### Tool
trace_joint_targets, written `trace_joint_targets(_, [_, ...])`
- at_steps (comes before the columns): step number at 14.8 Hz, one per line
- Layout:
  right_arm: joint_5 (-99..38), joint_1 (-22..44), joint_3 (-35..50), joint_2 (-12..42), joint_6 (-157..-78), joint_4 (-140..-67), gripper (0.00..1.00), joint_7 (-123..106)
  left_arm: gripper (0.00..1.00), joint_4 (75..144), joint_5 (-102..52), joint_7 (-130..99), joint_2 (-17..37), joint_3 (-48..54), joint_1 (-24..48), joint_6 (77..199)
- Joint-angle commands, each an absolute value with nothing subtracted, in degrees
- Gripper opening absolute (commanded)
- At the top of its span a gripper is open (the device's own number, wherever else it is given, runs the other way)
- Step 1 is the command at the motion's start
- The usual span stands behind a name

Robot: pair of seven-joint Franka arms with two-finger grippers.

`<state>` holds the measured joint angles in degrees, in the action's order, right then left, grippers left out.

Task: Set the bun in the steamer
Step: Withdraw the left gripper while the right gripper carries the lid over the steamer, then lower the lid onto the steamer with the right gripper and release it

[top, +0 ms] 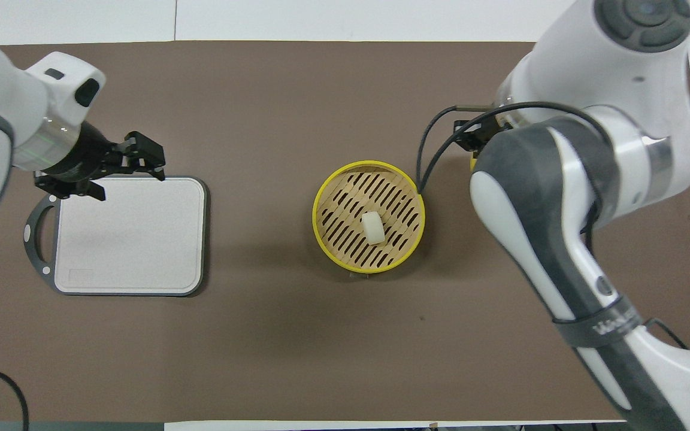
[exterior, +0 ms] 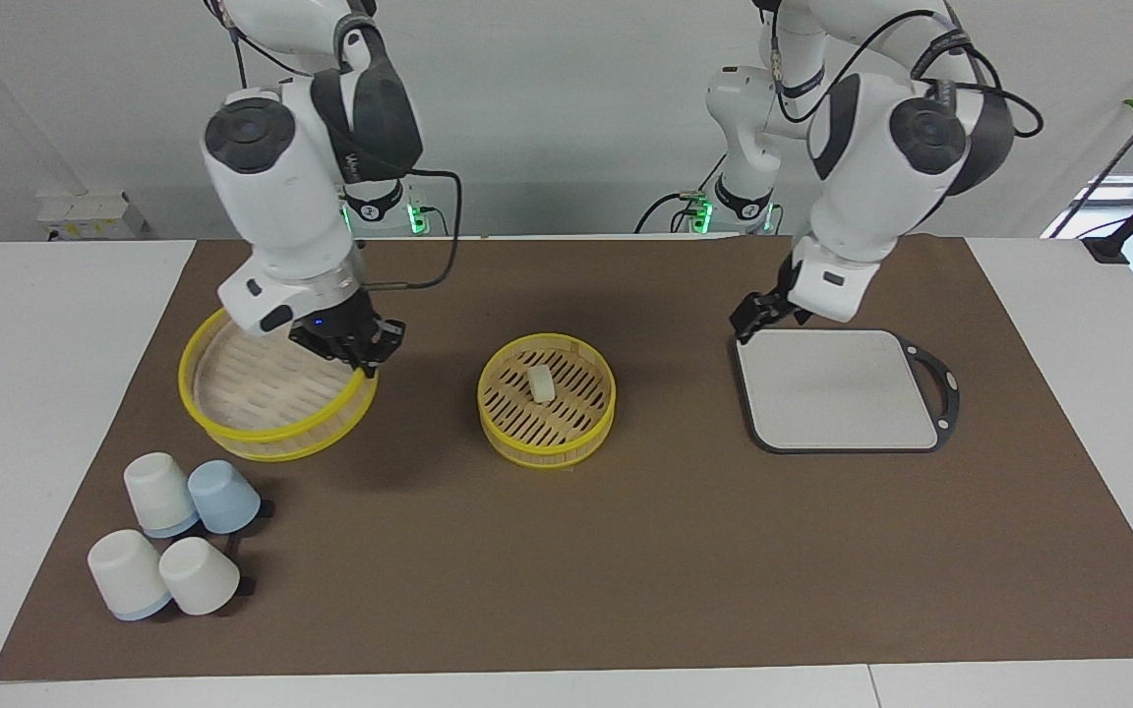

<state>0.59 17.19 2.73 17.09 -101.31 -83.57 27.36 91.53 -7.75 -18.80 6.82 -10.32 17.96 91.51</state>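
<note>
Bun (exterior: 542, 384) in steamer (exterior: 547, 444) | left pincer (exterior: 755, 317) apart | right pincer (exterior: 358, 351) clamped on lid (exterior: 232, 423)

A robotics laboratory: two Franka arms (exterior: 291, 197) mounted at a white table (exterior: 45, 393) with brown mat (exterior: 626, 551), bare white wall.

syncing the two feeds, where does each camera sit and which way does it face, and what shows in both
Facing view: high across the table, looking at the robots; both arms are cut off at the top, the right gripper over the steamer lid, the left gripper at the grey board.
Overhead view: high above the robots' end, looking steeply down; arms enter from the left and lower right, the left gripper at the grey board.
Shared: the board, and the bun in the steamer.
</note>
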Motion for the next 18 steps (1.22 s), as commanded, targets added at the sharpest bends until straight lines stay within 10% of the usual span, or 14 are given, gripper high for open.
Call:
trace_joint_targets(1, [0.1,23.5,2.5,17.7,-107.2,-86.7,0.0,37.8,1.0,95.0,-4.9,-10.8,2.9,-9.5,14.0,90.5])
trace_joint_targets(18, [0.7,36.2,2.5,29.9,-117.2,-81.1,0.0,57.2,1.0,96.2,-4.0,-4.5,1.1,-9.5,11.5,90.2])
